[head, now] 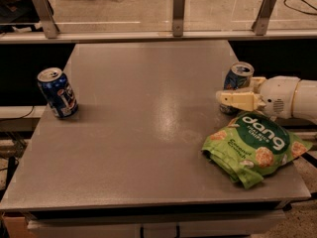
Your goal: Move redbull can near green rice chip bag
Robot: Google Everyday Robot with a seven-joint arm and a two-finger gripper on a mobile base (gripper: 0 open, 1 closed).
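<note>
The redbull can (237,77), slim, blue and silver with a silver top, stands upright at the table's right edge. It is just behind the green rice chip bag (255,147), which lies flat at the front right with white "dang" lettering. My gripper (246,92) reaches in from the right at can height. One cream finger (238,100) crosses in front of the can's lower part and the other finger (256,82) is behind it. The fingers stand either side of the can with a wide gap, so the gripper is open around it.
A wider dark blue can with a white logo (58,92) stands at the table's left edge. The grey table (143,133) has a rail with metal posts (179,6) behind its far edge. The bag overhangs the right edge slightly.
</note>
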